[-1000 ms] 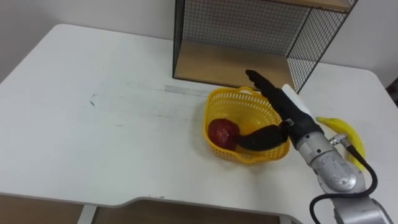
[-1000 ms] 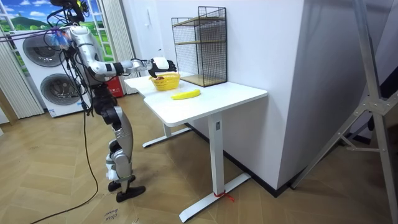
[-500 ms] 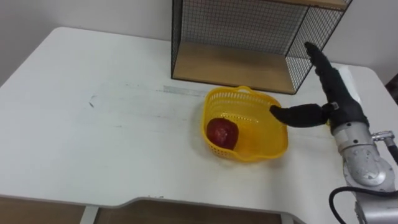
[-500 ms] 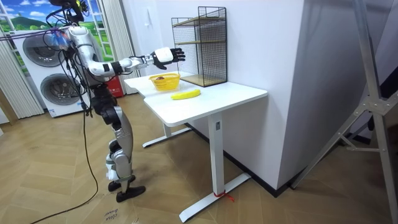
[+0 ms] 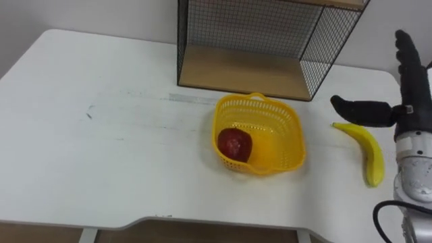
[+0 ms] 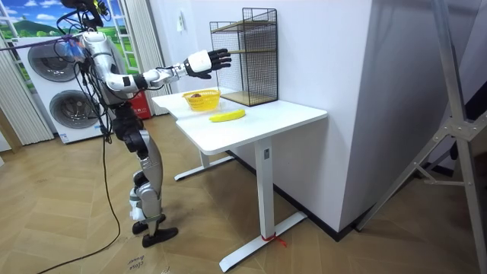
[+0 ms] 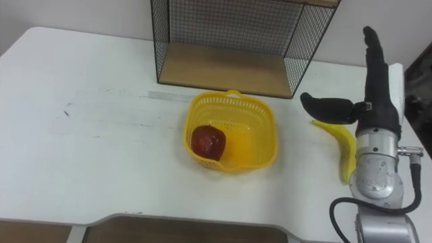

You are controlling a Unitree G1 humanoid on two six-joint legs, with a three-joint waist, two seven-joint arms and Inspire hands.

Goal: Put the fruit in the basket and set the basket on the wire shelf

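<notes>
basket (image 5: 258, 133) holds apple (image 5: 234, 144); banana (image 5: 369, 150) beside on table (image 5: 101, 155); right hand (image 5: 410, 108) raised, splayed

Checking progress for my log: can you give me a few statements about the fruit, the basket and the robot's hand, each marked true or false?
1. The red apple lies inside the yellow basket. True.
2. The banana is in the basket too. False: it lies on the white table, to the basket's right.
3. The basket stands on the wire shelf. False: it stands on the table in front of the shelf.
4. The right hand is raised with straight fingers and holds nothing. True.
</notes>
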